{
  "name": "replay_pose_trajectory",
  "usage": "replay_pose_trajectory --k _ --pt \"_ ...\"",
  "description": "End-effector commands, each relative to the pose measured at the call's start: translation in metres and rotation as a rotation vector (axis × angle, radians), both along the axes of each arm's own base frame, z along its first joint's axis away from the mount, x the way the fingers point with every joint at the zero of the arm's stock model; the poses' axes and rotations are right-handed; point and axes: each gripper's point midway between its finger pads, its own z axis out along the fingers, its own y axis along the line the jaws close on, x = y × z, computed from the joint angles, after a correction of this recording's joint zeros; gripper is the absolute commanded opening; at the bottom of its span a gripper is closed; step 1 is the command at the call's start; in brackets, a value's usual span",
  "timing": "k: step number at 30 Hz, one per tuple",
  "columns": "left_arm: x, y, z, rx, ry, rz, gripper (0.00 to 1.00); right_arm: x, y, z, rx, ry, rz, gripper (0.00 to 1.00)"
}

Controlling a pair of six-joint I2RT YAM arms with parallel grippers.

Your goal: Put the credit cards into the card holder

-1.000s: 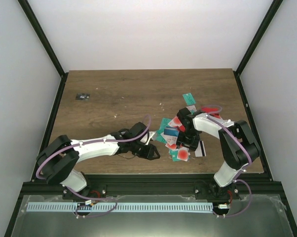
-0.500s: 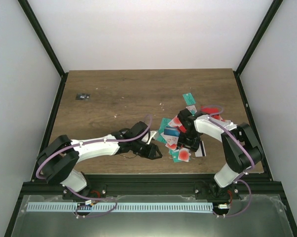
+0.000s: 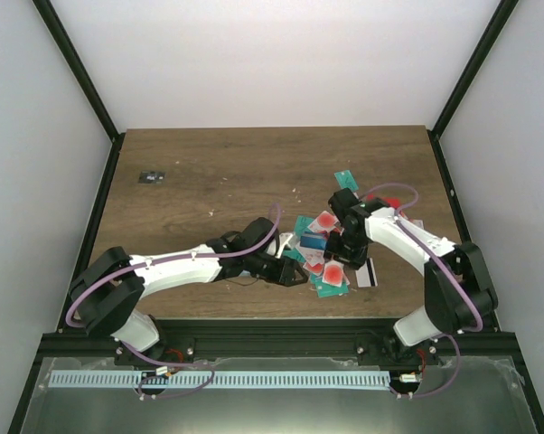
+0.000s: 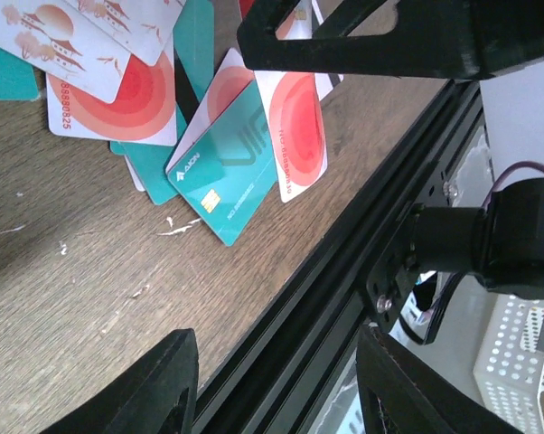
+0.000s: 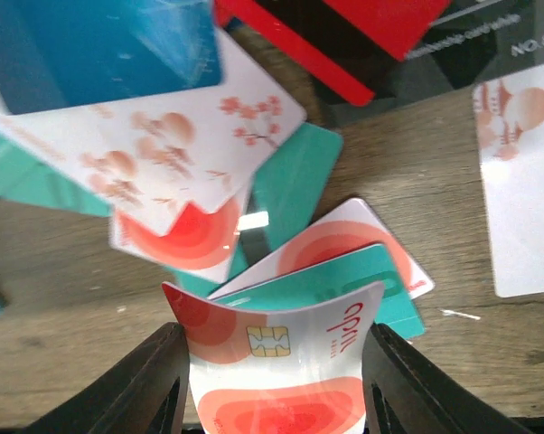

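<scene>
Compared with one second ago, the left gripper is sitting further to the right and is now held well above the table, by the near-left side of the pile of credit cards. The right arm is stretching out more, with its elbow swung toward the right side of the table.

The right gripper is pinching a white and red chip card by its two long edges, so that the card is bowing upward between the fingers. The left gripper is standing wide apart with nothing between its fingers.

The blue card holder is lying inside the pile, touching a white card with blossoms; I cannot tell which one is on top.

The pile is sitting close to the front edge. A teal chip card is pointing its corner toward the black rail, and a black-striped card is lying near that edge too. Wide wood is stretching to the left and to the far side, where a small dark object is resting near the far-left corner.
</scene>
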Motion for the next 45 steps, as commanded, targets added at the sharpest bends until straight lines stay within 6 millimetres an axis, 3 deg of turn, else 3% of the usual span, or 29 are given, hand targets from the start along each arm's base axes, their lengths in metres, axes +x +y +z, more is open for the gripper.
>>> replay_pose_trajectory --k 1,6,14,27,32,37,45 --pt "0.008 -0.012 0.022 -0.074 -0.023 0.027 0.51 0.008 0.017 0.034 0.099 -0.059 -0.004 0.51" --pt "0.016 -0.012 0.036 -0.109 -0.059 0.059 0.52 0.008 0.032 0.057 0.208 -0.093 -0.001 0.51" --pt "0.028 -0.012 0.054 -0.169 -0.094 0.111 0.53 0.003 0.048 0.078 0.325 -0.12 0.022 0.51" --pt "0.032 -0.029 0.048 -0.183 -0.069 0.078 0.5 0.001 0.059 0.094 0.402 -0.141 0.037 0.51" --pt "0.033 -0.033 0.047 -0.192 -0.063 0.075 0.36 0.003 0.063 0.099 0.423 -0.147 0.039 0.51" --pt "0.036 -0.038 0.048 -0.196 -0.063 0.07 0.05 0.004 0.064 0.102 0.429 -0.156 0.043 0.52" --pt "0.041 -0.03 0.051 -0.18 -0.082 0.104 0.04 0.006 0.063 0.103 0.427 -0.176 0.047 0.63"
